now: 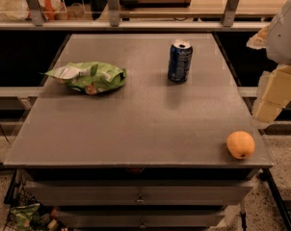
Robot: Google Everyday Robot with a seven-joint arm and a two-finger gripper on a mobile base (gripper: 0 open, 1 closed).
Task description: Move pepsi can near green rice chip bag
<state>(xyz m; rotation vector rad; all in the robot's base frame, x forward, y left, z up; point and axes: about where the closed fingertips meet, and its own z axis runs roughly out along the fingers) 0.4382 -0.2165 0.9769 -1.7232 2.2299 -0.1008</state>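
The pepsi can (179, 61) stands upright on the grey table (136, 124), at the back and right of the middle. The green rice chip bag (89, 77) lies flat and crumpled on the left side of the table, well apart from the can. My gripper (270, 109) hangs at the right edge of the view, beyond the table's right side, to the right of and nearer than the can. It holds nothing that I can see.
A round orange fruit (240, 144) sits at the table's front right corner, just below the gripper. A metal rail and shelving (112, 8) run behind the table. A small green packet lies among clutter (25, 216) on the floor at lower left.
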